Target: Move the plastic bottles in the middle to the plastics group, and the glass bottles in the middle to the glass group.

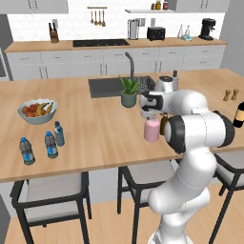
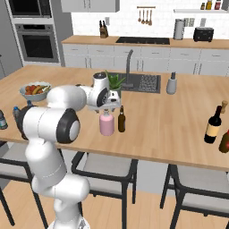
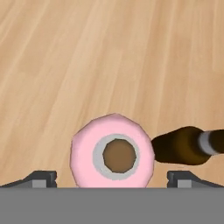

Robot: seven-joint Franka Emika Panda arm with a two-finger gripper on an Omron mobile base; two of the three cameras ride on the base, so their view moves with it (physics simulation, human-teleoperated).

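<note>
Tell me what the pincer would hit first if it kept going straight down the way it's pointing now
Most likely the pink bottle. The open pincer looks straight down on its whitish mouth, one fingertip to either side, so the fingers would probably pass beside its body. The amber bottle stands just off to one side.

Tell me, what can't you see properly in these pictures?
- Amber bottle: left base view, mostly hidden behind the robot's arm.
- Wine bottle: left base view, cut by the right edge.
- Pink bottle: hand view, seen from above, so its sides are hidden.
- Gripper: hand view, just fingertips show.

Pink bottle point(image 3: 113, 153) upright, amber bottle point(image 3: 183, 145) beside.
</note>
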